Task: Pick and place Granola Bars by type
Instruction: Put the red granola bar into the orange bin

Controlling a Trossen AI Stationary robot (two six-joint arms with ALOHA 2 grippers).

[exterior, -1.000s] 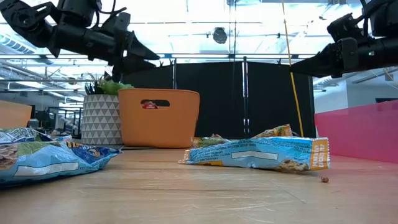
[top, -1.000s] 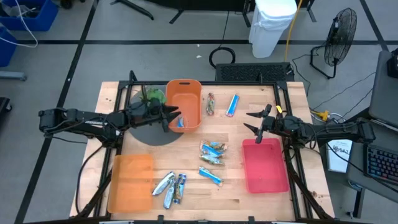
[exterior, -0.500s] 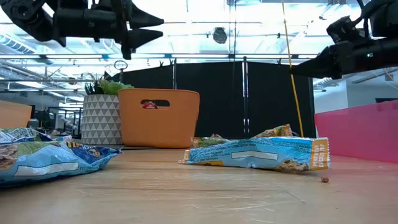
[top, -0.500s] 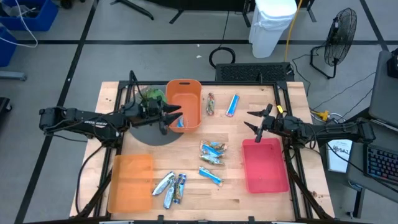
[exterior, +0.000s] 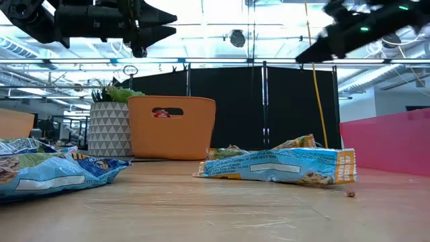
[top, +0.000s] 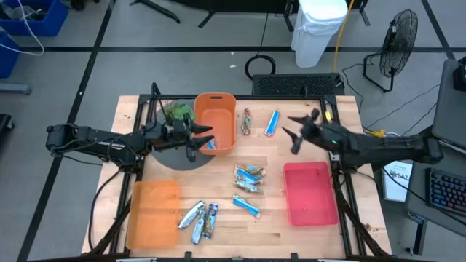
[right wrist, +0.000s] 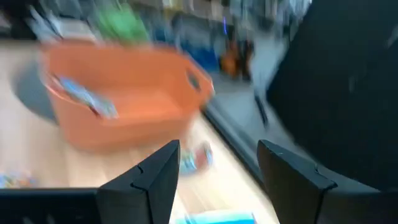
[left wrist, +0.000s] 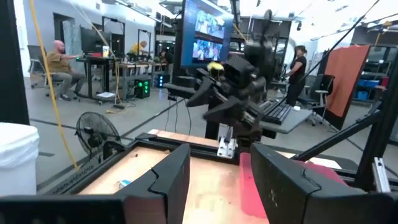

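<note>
Several granola bars lie flat on the table: a bright blue one (top: 272, 122) and a brownish one (top: 247, 121) at the far side, a cluster (top: 249, 178) in the middle, another blue one (top: 246, 206), and silver ones (top: 200, 218) near the front. One blue bar (right wrist: 81, 96) lies inside the orange bin (top: 216, 120). My left gripper (top: 202, 140) is open, raised beside the bin's left wall. My right gripper (top: 289, 135) is open, raised just right of the far blue bar. In the low view both grippers (exterior: 161, 20) (exterior: 316, 50) hang high above the table.
A flat orange tray (top: 153, 212) sits at the near left and a pink bin (top: 309, 193) at the near right. A potted plant (top: 175, 113) stands on a dark round mat (top: 175, 156) left of the orange bin. Bare wood shows between the bar groups.
My right gripper has swung from above the pink bin's far edge toward the table's far left, toward the far blue bar, rising and still open. My left gripper has risen and levelled out beside the orange bin, staying open. No bar has moved.
</note>
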